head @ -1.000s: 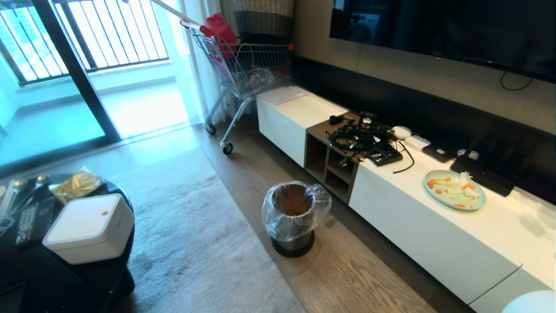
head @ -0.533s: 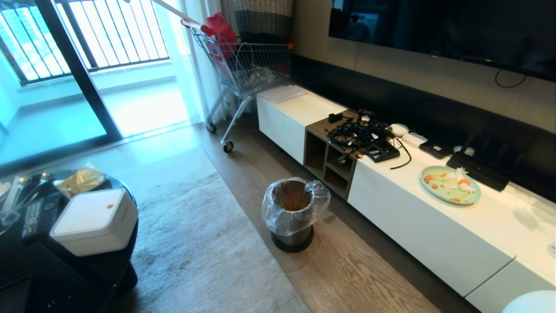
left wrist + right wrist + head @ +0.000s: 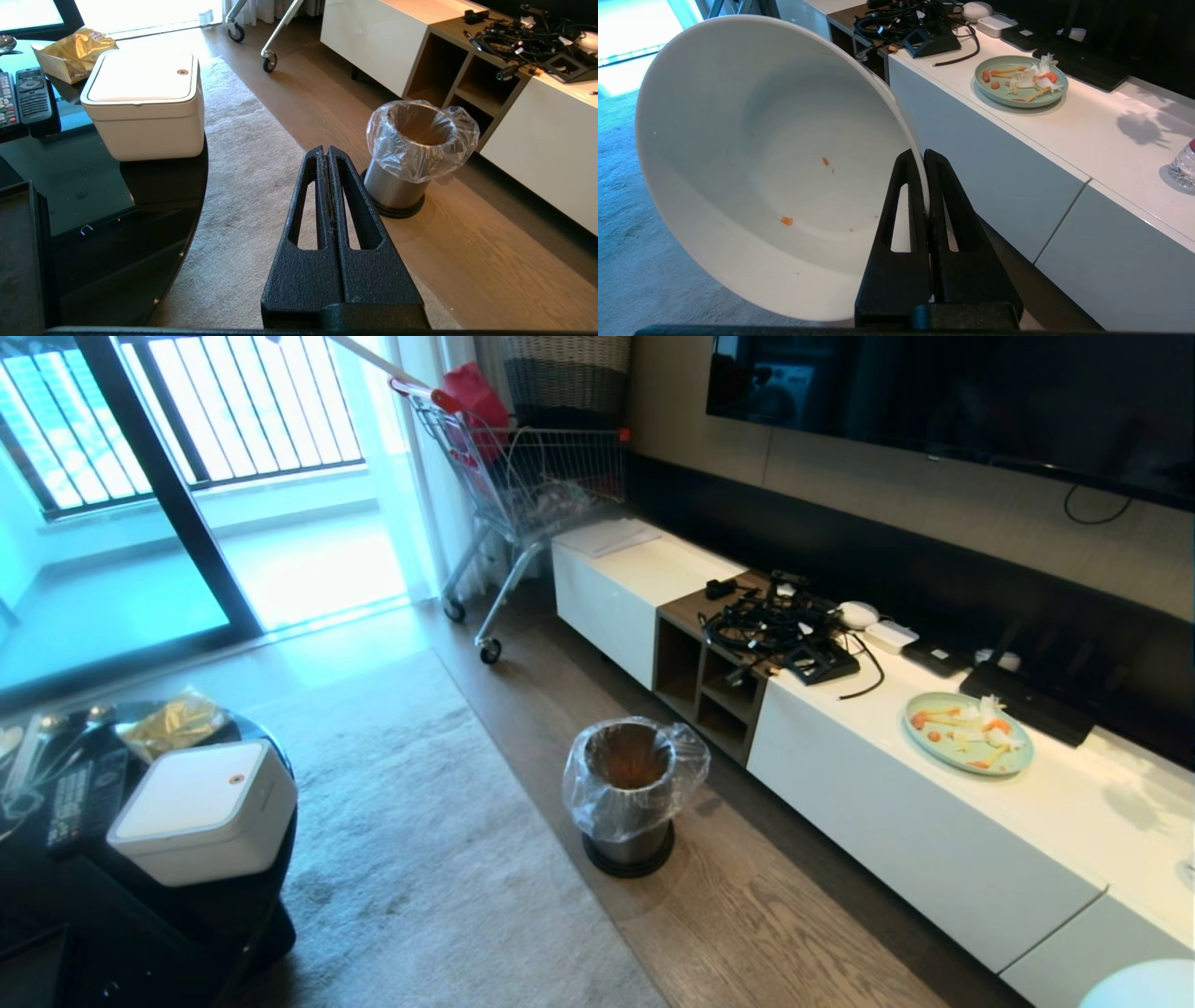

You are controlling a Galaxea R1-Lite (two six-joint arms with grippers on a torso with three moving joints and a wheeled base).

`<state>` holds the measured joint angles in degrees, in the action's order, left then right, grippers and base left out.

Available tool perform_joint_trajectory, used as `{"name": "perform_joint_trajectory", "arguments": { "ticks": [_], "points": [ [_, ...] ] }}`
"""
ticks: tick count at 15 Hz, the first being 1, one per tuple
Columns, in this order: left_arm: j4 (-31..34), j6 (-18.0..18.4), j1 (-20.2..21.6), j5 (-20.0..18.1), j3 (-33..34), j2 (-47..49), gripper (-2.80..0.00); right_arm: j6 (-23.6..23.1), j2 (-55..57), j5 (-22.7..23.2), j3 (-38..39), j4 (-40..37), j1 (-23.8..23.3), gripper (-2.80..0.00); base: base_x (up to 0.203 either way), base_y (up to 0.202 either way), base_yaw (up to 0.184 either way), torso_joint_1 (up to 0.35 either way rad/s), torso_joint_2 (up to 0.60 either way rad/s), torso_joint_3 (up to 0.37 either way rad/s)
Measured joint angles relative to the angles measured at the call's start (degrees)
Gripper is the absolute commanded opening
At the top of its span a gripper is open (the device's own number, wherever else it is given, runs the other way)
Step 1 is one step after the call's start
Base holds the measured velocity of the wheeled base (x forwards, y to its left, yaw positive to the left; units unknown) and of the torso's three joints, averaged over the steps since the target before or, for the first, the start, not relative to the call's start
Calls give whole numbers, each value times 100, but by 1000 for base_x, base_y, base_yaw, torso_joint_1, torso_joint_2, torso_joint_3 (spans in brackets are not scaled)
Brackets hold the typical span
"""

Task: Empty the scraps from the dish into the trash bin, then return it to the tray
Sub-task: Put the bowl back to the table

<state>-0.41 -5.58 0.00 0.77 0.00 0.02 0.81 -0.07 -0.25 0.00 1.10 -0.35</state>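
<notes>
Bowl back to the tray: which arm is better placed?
Right, probably. Its pincer is already shut on the bowl rim, and only orange crumbs remain inside. The left pincer is shut and empty, so using it would need a handover. A tray corner shows in the left wrist view.

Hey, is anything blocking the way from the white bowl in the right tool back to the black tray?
Nothing visible blocks it. The right tool grips the dish by its rim, over the rug. Only a corner of the tray shows, on the black tabletop; the white container sits farther along that table, apart from it.
</notes>
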Motion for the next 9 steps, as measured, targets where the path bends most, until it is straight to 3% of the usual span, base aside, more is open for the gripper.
{"name": "perform_joint_trajectory", "arguments": {
  "ticks": [9],
  "points": [
    [0,0,0,-2,0,0,-280,10,0,1,0,2,0,-280,0,0,0,0,0,0]
  ]
}}
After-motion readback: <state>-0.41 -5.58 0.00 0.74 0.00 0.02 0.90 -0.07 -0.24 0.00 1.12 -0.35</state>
